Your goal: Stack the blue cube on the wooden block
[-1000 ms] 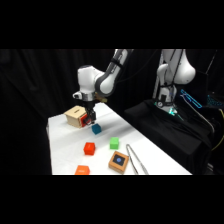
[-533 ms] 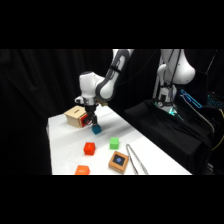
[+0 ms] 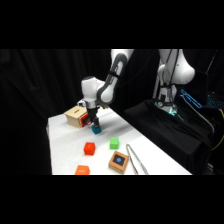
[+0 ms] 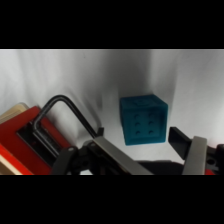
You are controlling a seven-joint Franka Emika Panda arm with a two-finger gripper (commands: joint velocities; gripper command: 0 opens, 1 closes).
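One step in, the grab: gripper [image 4: 137, 142] fingers spread apart around the blue cube [image 4: 144, 120], sitting at the pale box's 4 o'clock. Next up, I'd guess: squeeze, lift, head for the wooden block [image 3: 119, 162].

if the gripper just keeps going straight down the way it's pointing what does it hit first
Most likely the blue cube. In the wrist view it sits between the open gripper's fingers, so they would probably pass on either side of it and reach the table. The side view agrees, though depth is hard to judge.
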